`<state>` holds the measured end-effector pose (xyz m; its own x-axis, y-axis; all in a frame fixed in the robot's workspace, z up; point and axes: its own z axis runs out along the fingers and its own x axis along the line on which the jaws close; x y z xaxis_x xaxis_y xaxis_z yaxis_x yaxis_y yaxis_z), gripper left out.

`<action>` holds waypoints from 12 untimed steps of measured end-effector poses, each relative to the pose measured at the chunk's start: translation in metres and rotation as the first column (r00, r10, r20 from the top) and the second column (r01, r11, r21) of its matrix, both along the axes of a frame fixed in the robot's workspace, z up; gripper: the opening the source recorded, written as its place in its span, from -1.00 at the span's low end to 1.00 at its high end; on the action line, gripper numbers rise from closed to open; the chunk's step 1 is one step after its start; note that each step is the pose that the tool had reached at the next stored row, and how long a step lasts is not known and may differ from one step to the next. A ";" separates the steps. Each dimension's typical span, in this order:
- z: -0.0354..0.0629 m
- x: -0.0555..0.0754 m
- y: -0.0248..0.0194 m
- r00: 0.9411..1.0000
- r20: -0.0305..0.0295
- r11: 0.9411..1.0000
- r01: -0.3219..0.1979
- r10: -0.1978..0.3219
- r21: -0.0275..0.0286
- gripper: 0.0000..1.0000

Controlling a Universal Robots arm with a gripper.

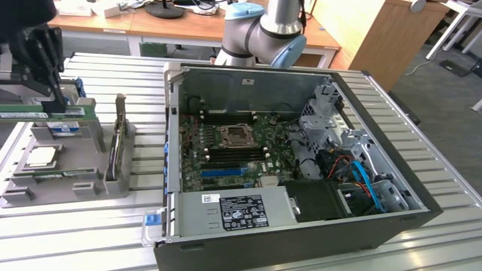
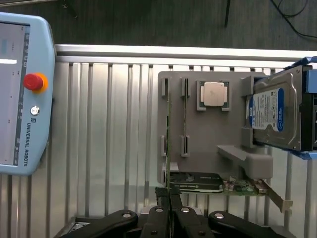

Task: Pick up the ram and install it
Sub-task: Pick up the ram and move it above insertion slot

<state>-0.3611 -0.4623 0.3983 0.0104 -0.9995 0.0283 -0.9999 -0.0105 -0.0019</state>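
Gripper (image 1: 54, 107) is clamping its narrowly set jaws on the ram (image 1: 22, 115), holding it on edge over the grey tray (image 1: 75, 189), at the exterior view's left of the open case (image 1: 301, 248).

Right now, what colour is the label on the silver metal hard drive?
Blue; the hard drive's label shows best in the wrist view.

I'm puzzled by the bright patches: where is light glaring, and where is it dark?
Exterior view: glare on the ribbed table, shade inside the computer case. Wrist view: the table's edge shines white; the handheld screen is washed out.
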 end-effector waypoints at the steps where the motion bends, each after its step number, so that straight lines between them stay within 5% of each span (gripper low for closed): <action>1: 0.0000 0.003 0.0000 1.000 0.000 1.000 0.000 0.000 0.000 -0.76; 12: 0.0000 0.033 0.0000 1.000 0.000 1.000 0.000 0.000 0.000 -0.76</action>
<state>-0.3284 -0.4623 0.3983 0.0105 -0.9995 0.0283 -0.9999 -0.0105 -0.0020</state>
